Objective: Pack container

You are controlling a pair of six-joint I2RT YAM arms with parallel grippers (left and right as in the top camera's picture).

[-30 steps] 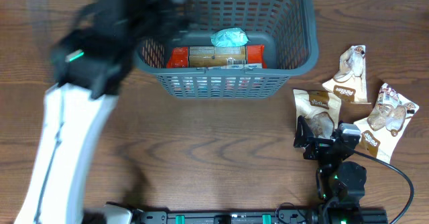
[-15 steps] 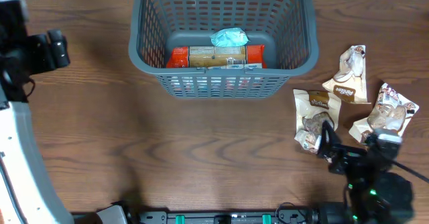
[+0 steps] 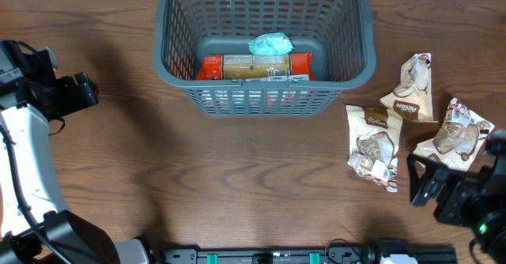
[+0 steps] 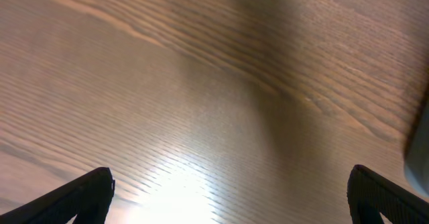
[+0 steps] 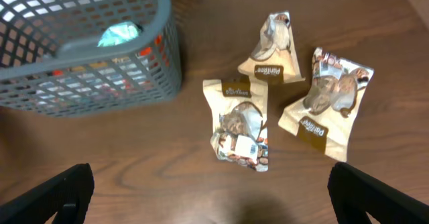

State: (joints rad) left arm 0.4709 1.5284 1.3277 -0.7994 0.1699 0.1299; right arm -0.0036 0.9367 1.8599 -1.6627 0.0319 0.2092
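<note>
1. Both arms have drawn away from the container (image 3: 265, 98): left arm (image 3: 28, 149) now left of it, right arm (image 3: 474, 209) right of it.
2. Both the left jaws and right jaws gape, empty.
3. On the table (image 3: 237, 177) stands the container, three snack packets (image 3: 375, 141) just to its right.

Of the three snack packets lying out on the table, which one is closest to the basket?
The leftmost packet, just off the container's near right corner. The upper packet and the rightmost packet both lie farther to the right.
</note>
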